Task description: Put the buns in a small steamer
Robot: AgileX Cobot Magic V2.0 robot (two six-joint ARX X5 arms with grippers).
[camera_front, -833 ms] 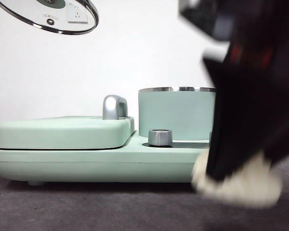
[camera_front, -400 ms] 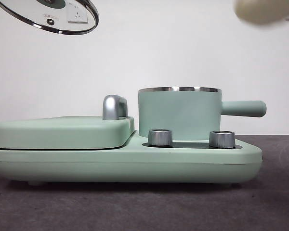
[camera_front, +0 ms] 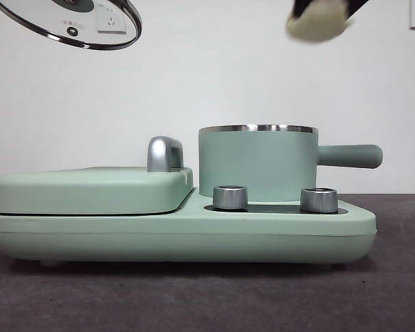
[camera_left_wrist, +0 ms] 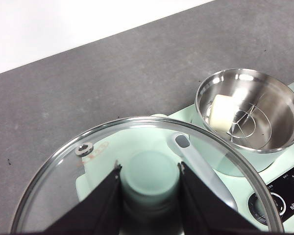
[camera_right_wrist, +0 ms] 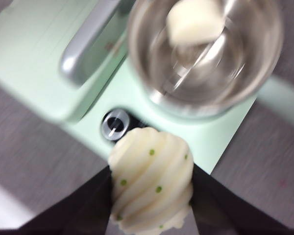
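Note:
The small steamer [camera_front: 256, 162] stands uncovered on the right of the mint-green cooker, handle pointing right. A smooth cream bun [camera_left_wrist: 223, 111] lies inside the steamer [camera_left_wrist: 250, 115] on its rack, also visible as the smooth bun [camera_right_wrist: 193, 22] in the steamer [camera_right_wrist: 206, 54]. My right gripper [camera_right_wrist: 152, 188] is shut on the ridged bun [camera_right_wrist: 152, 186] with green flecks, high above the steamer's right side; that ridged bun [camera_front: 317, 24] shows at the top of the front view. My left gripper [camera_left_wrist: 149, 178] is shut on the knob of the glass lid [camera_left_wrist: 137, 181], held up at the left, where the glass lid [camera_front: 69, 21] hangs.
The flat griddle cover [camera_front: 90, 190] with its chrome handle [camera_front: 164, 153] fills the cooker's left half. Two steel knobs [camera_front: 229, 197] sit on the front panel below the steamer. Dark grey table surface lies around the cooker [camera_front: 180, 235].
The right gripper rose from the table at the right with the ridged bun, left the lower view, and now carries it leftward over the steamer. The lid has stayed put.

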